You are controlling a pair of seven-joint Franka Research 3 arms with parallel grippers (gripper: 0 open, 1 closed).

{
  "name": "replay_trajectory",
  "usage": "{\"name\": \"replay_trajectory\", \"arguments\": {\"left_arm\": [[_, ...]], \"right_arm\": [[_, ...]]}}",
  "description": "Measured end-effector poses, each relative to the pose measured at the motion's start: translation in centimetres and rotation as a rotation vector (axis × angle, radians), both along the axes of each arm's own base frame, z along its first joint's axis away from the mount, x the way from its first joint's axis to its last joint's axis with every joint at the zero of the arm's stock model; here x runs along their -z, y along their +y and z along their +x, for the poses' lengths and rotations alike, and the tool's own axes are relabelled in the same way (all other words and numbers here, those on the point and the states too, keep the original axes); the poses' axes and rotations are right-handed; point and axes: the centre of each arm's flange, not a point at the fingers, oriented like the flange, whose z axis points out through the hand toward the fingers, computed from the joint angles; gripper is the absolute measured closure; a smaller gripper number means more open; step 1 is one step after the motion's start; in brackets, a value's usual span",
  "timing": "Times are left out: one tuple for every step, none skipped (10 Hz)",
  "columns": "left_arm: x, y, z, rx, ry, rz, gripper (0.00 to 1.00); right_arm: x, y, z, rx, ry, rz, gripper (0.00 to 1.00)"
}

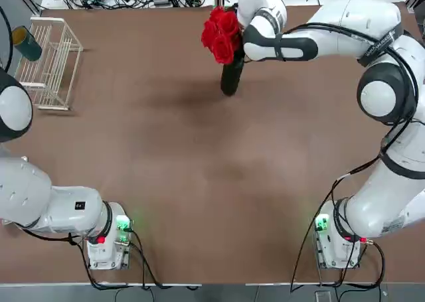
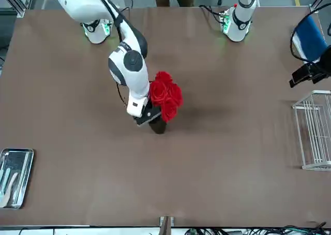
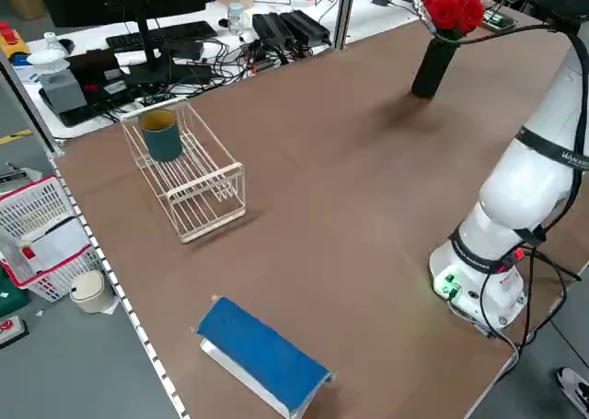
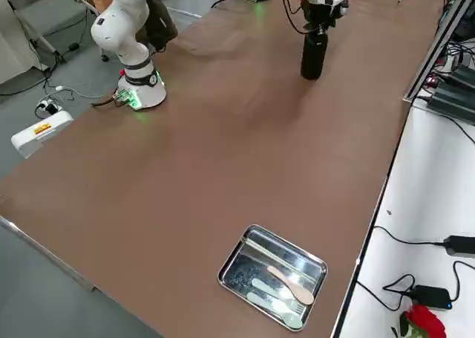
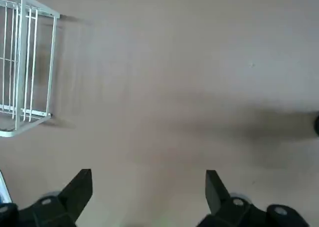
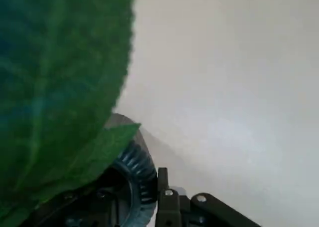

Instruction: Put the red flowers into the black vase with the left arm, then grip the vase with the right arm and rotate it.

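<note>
The red flowers (image 1: 222, 31) stand in the black vase (image 1: 232, 77) at the far middle of the table, their heads spreading above its mouth (image 2: 165, 96). My right gripper (image 1: 241, 55) reaches in from the right and is shut on the vase's upper part, just under the blooms (image 2: 149, 115). In the right wrist view a large green leaf (image 6: 55, 87) fills the left part of the picture and the vase rim (image 6: 133, 159) sits against one finger (image 6: 163, 187). My left gripper (image 5: 147, 181) hangs open over bare table at the left side, holding nothing.
A white wire rack (image 1: 52, 63) stands at the far left with a dark green cup (image 1: 27, 43) in its far end. A metal tray (image 2: 15, 177) with utensils lies on the table's far right side. Cables and devices line a bench beyond the far edge.
</note>
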Motion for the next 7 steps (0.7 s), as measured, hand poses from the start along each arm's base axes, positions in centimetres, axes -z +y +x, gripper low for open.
{"name": "replay_trajectory", "arguments": {"left_arm": [[0.0, 0.0, 0.0, -0.001, 0.000, 0.002, 0.00], [0.0, 0.0, 0.0, -0.005, 0.000, 0.003, 0.00], [0.0, 0.1, 0.0, -0.006, 0.000, 0.003, 0.00], [0.0, 0.1, 0.0, -0.006, 0.000, 0.007, 0.00], [0.0, 0.3, 0.0, -0.008, 0.000, 0.017, 0.00], [0.1, 0.5, 0.0, -0.009, 0.001, 0.022, 0.00], [0.0, 0.5, 0.0, -0.008, -0.001, 0.022, 0.00]], "right_arm": [[-0.5, 0.0, 0.3, -0.077, -0.012, -0.011, 0.80], [-1.2, 0.0, 0.7, -0.150, -0.025, -0.019, 0.80], [-1.8, 0.1, 0.9, -0.230, -0.036, -0.029, 0.80], [-2.0, 0.1, 1.0, -0.317, -0.042, -0.045, 0.80], [-2.1, 0.2, 1.0, -0.397, -0.049, -0.066, 0.80], [-2.1, 0.2, 1.0, -0.473, -0.065, -0.101, 0.80], [-2.1, 0.2, 1.0, -0.537, -0.077, -0.133, 0.80]]}}
